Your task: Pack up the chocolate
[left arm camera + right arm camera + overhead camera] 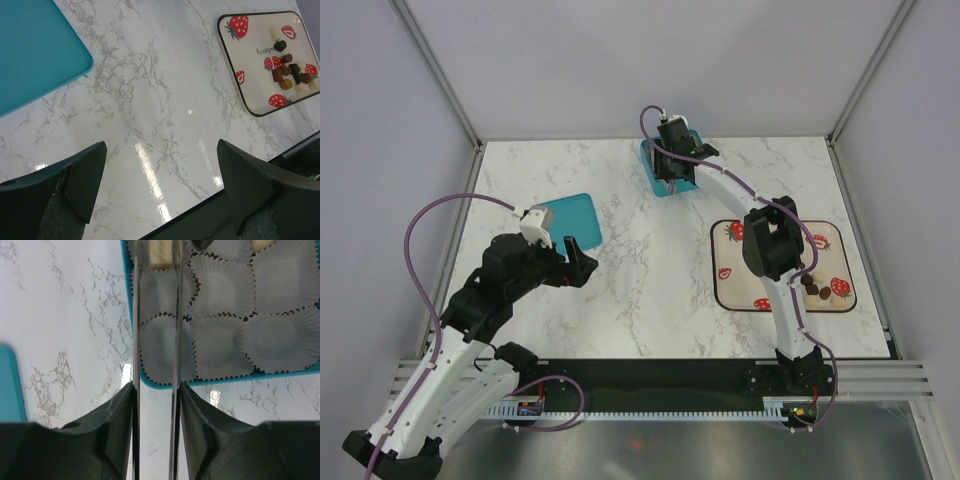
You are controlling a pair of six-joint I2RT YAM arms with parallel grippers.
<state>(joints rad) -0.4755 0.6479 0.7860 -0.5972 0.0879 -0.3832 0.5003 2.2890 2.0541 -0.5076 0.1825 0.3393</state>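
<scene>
The chocolate [287, 72] is a small bunch of tiny dark brown, tan and whitish bits. Most of it lies close together at one end of a flat cream tray with red strawberry prints and a black rim [250, 75]. The tray rests on the white marble counter [150, 100], on the right side.

One more whitish bit [161, 254] sits in a corner cup of the square teal box [225, 380], far back on the counter. The box is full of white frilly paper cups [220, 287]. Most of the cups we can see have nothing in them. At the top edge of the right wrist view, two more cups each show a small piece, one dark and one pale.

The right claw [155, 385] hangs over the box. It has two long thin blades [136, 315] that reach down on each side of the whitish bit. The blades are a little apart. I cannot tell if they pinch the bit or only stand beside it.

The left claw [161, 150] is spread wide with nothing in it. It hangs over the bare counter on the left, just beside a flat teal lid with round corners [35, 50].
</scene>
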